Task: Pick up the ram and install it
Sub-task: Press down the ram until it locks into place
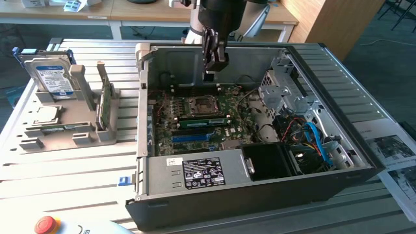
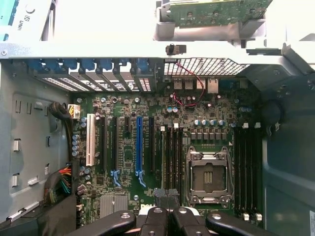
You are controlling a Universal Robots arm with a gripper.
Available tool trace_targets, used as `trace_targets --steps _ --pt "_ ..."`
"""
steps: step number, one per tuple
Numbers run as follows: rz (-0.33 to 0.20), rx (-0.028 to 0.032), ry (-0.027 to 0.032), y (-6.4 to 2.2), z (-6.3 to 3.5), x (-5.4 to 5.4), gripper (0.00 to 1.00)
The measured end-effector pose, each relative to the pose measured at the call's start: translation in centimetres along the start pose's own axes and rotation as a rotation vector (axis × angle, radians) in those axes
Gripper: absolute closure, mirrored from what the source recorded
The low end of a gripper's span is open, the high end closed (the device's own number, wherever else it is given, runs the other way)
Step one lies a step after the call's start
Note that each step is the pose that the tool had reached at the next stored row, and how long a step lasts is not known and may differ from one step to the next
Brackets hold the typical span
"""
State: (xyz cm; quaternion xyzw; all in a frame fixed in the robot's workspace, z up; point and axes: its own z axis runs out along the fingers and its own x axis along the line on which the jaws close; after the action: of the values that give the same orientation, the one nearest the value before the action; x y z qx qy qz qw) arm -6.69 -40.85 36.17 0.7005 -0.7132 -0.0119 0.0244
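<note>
The ram [image 1: 104, 100] is a thin green stick standing on edge in a grey holder [image 1: 78, 136], outside the case on the exterior view's left. In the wrist view the ram [image 2: 211, 12] is out of sight. My gripper [image 1: 217, 66] hangs inside the open computer case [image 1: 260, 195], above the motherboard [image 1: 195, 122] near the back wall and well apart from the ram. Its black fingers [image 2: 157, 216] are shut, with nothing visible between them. Below my gripper [image 2: 168, 216] run dark memory slots [image 2: 172, 157] beside the CPU socket [image 2: 206, 177].
A silver hard drive [image 1: 55, 78] with a blue label stands in the same holder, and a CPU chip [image 1: 46, 114] lies flat in it. A drive cage [image 1: 286, 97] and blue cables [image 1: 315, 141] crowd the case's right side. A red stop button [image 1: 47, 224] sits at the front.
</note>
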Motion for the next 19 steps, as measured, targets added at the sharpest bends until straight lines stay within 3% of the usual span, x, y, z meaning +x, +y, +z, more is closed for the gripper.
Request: trace_targets --steps 10,19 --pt "-0.001 0.0006 0.0006 0.07 0.0 -0.05 0.9" --pt "-0.013 0.001 0.0051 0.07 0.0 -0.04 0.9"
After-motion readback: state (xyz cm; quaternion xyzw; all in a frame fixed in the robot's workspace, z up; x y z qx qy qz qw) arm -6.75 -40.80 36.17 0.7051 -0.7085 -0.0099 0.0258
